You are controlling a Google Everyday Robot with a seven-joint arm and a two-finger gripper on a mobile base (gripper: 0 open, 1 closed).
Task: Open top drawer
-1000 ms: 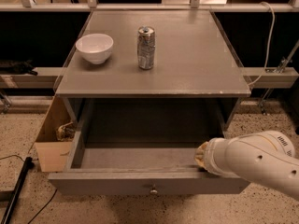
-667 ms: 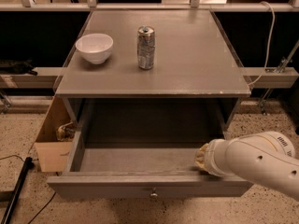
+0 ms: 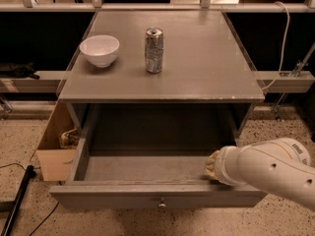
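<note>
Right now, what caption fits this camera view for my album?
The top drawer stands open, robot pincer inside its front corner; white bowl and can on the cabinet.

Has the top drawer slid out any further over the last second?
Yes, slightly: the top drawer sits a little farther toward the camera from the cabinet top's fixed front edge. The gripper is inside it, at its front right corner.

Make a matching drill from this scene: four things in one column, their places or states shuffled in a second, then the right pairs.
1. top drawer
2. white bowl
3. can
4. claw

A. upright near the middle of the tabletop
B. pulled out, interior showing
C. at the inside front right corner of the top drawer
D. left side of the tabletop

Pairs: 1-B, 2-D, 3-A, 4-C
</note>
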